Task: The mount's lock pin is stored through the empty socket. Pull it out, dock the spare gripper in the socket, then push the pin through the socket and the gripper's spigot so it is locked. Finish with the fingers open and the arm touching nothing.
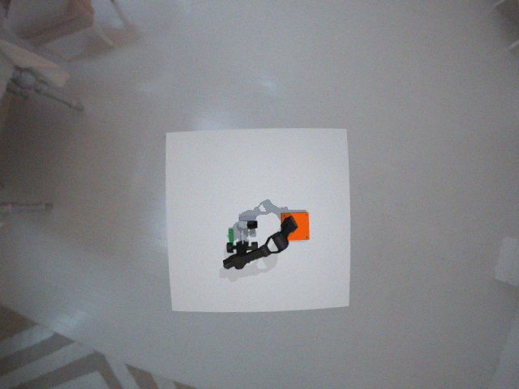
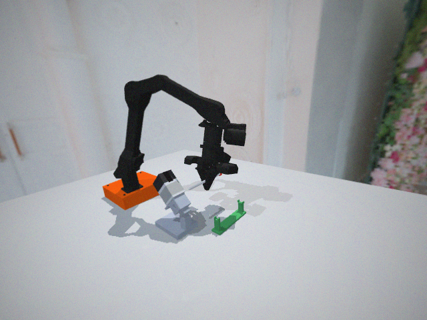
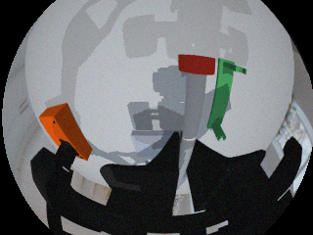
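My gripper (image 2: 207, 187) (image 3: 179, 135) points down, shut on the lock pin (image 2: 196, 185) (image 3: 194, 103). The pin has a pale shaft and a red head (image 2: 220, 174) (image 3: 197, 65). It is held above the table, clear of the green rack (image 1: 230, 235) (image 2: 229, 222) (image 3: 221, 98). The spare gripper (image 2: 172, 189) (image 1: 251, 224), light grey with a black end, sits tilted on the upper part of the blue-grey mount (image 2: 169, 227) (image 1: 248, 217) (image 3: 152, 139). The pin's free end points towards the mount in the exterior view. The spigot and the socket's pin hole cannot be made out.
The orange arm base (image 1: 302, 226) (image 2: 125, 201) (image 3: 64, 127) stands on the white table (image 1: 201, 167), behind the mount in the exterior view. The green rack has two upright posts and stands beside the mount. The spare gripper rises near my fingers.
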